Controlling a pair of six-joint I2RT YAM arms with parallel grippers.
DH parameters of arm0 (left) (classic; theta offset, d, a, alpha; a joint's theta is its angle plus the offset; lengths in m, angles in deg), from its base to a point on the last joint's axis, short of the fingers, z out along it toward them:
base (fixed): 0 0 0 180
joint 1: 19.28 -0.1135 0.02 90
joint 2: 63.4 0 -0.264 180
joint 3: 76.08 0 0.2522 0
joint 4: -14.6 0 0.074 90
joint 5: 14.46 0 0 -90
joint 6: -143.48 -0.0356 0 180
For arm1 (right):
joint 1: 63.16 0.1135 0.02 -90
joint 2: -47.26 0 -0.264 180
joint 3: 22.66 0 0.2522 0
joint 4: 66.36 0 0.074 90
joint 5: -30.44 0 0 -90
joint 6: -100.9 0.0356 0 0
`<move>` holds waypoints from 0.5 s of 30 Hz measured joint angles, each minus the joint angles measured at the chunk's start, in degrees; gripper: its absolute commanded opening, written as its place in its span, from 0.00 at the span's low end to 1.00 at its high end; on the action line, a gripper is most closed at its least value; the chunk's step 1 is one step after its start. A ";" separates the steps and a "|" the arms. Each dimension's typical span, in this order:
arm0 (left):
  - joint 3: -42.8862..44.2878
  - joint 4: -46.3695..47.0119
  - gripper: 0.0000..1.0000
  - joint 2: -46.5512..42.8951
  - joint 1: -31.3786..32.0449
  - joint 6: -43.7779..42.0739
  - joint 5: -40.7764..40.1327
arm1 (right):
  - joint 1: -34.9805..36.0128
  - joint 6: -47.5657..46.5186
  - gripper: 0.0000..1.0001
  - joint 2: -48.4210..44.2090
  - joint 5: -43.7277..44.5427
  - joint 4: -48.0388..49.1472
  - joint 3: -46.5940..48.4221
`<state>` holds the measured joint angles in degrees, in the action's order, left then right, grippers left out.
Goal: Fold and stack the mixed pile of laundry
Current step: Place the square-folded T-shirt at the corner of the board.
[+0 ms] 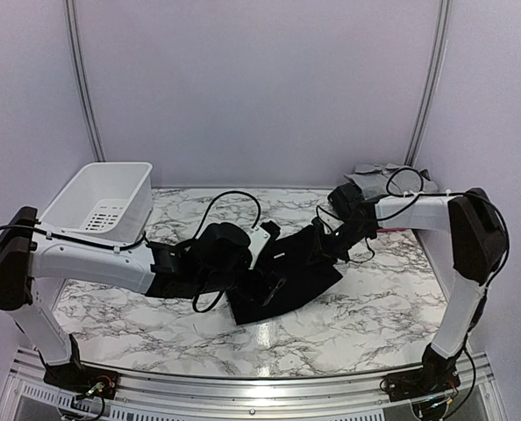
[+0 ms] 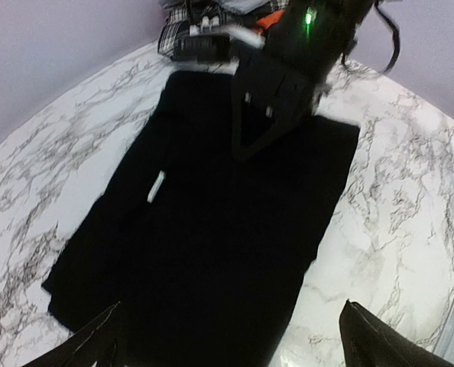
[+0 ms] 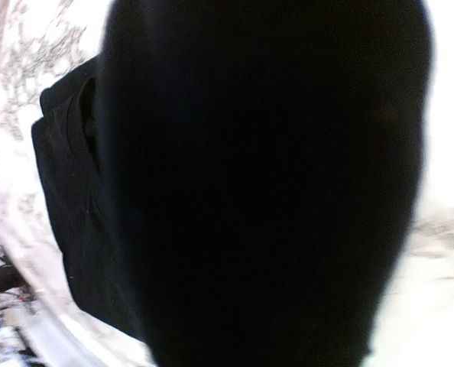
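The large black cloth lies spread on the marble table, and it takes up the middle of the left wrist view. My left gripper hovers over its near part with jaws wide open and empty; in the top view the left gripper is at the cloth's left side. My right gripper is at the cloth's far edge, and its fingers meet in a point on the fabric. Black cloth blocks the right wrist view. The rest of the pile lies at the back right, with a plaid piece and a red-pink piece.
A white slotted basket stands at the back left. Bare marble shows right of the cloth and along the front. Cables hang from both arms over the middle of the table.
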<state>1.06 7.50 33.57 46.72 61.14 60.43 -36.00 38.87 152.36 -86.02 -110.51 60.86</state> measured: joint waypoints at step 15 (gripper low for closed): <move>-7.28 -4.39 0.99 -4.17 0.00 12.39 0.94 | -2.25 -22.67 0.00 14.19 36.13 -29.64 41.46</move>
<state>-6.22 3.10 29.39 46.72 73.54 61.37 -38.25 16.20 166.55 -49.89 -140.15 102.32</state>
